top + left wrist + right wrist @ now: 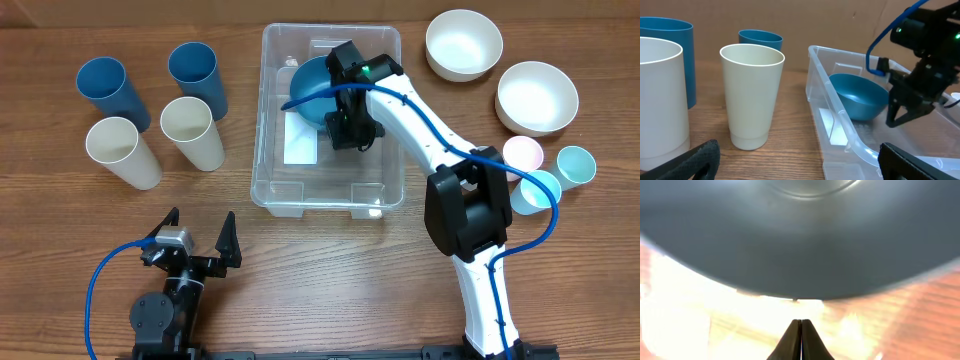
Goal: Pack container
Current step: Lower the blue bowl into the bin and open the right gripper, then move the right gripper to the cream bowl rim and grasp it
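Observation:
The clear plastic container (pixel 268 120) stands at the table's middle, with a white label (pixel 298 142) on its bottom. A dark blue bowl (pixel 306 88) lies tilted inside its far part and also shows in the left wrist view (pixel 860 95) and fills the right wrist view (pixel 800 240). My right gripper (pixel 350 137) is down inside the container just beside the bowl, its fingers shut together (pixel 801 322) with nothing between them. My left gripper (pixel 200 228) is open and empty near the front left edge; its fingertips frame the left wrist view (pixel 800 160).
Two blue cups (pixel 103 88) (pixel 197 76) and two cream cups (pixel 120 150) (pixel 192 130) stand left of the container. Two white bowls (pixel 463 44) (pixel 537 97) and small pink (pixel 523 154) and light blue cups (pixel 574 165) (pixel 536 190) sit at the right.

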Controlling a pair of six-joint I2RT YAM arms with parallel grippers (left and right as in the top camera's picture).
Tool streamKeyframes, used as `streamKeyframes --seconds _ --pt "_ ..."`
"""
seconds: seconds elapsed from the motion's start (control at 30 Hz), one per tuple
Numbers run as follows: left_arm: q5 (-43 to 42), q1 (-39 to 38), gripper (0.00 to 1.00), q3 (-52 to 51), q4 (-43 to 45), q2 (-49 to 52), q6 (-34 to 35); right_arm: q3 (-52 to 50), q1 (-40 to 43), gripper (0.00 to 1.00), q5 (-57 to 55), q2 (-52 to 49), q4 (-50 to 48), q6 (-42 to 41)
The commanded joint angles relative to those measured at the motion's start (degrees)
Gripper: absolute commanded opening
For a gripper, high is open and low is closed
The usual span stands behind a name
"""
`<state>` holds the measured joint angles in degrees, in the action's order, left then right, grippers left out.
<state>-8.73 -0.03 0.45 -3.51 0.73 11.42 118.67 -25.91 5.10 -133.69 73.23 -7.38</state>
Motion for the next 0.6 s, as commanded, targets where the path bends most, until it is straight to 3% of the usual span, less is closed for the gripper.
streamKeyframes --seconds 0.0,0.17,0.23,0.33,0.37,0.43,0.57 --pt "0.3 -0.2 1.00 -0.2 -0.1 -0.5 -1.1 9.4 0.2 0.04 0.0 0.0 4.9 1.5" --pt "0.3 -0.2 1.00 -0.2 -0.1 -0.5 -1.1 26.1 0.4 0.05 0.1 0.0 17.4 1.3" --pt "0.3 -0.2 1.00 -0.2 -0.1 -0.5 -1.1 33.7 2.3 0.20 0.1 0.0 21.2 -0.4" --pt "0.3 -0.2 1.00 -0.2 -0.1 -0.5 -1.1 41.4 8.5 0.70 -0.1 0.0 22.9 -3.5" --pt "0.3 -0.2 1.00 -0.2 -0.1 -0.5 -1.1 41.7 10.4 0.80 -0.1 0.0 22.6 -3.9" --pt "0.3 -0.2 1.00 -0.2 -0.1 -0.5 -1.1 41.5 16.0 0.90 0.1 0.0 22.1 -4.7" --pt "0.3 -0.2 1.00 -0.2 -0.1 -0.5 -1.1 39.3 27.3 0.92 0.1 0.0 18.9 -4.9"
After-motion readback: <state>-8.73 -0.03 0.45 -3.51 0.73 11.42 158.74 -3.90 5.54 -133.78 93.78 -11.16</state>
